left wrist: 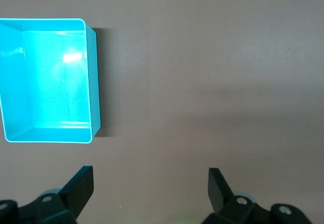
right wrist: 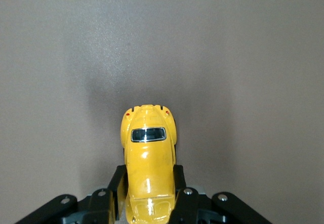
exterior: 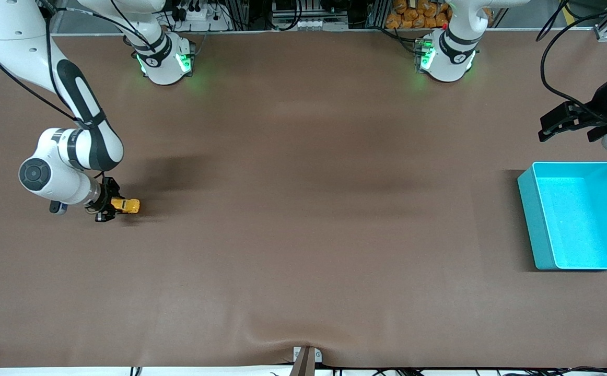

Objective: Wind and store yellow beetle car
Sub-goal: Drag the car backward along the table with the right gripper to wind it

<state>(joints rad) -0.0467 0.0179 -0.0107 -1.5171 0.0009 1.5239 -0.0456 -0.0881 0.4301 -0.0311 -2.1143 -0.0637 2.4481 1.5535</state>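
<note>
- Small glossy yellow beetle-shaped toy car (exterior: 126, 205) with dark windows: at the right arm's end of the table, low at the brown table covering (exterior: 303, 235); whether its wheels touch the surface cannot be told. In the right wrist view the car (right wrist: 149, 158) runs lengthwise out from between the fingers.
- Right gripper (exterior: 106, 207), black, two-fingered: clenched on the sides of the yellow car, one finger (right wrist: 118, 188) pressed against each flank.
- Left gripper (exterior: 570, 122), black, two-fingered: waiting in the air at the left arm's end of the table, jaws released and spread wide, nothing between the fingers (left wrist: 81, 186).
- Turquoise rectangular plastic bin (exterior: 527, 198): on the table at the left arm's end, well apart from the car; open top, nothing visible inside. In the left wrist view the bin (left wrist: 93, 82) lies below the camera.
</note>
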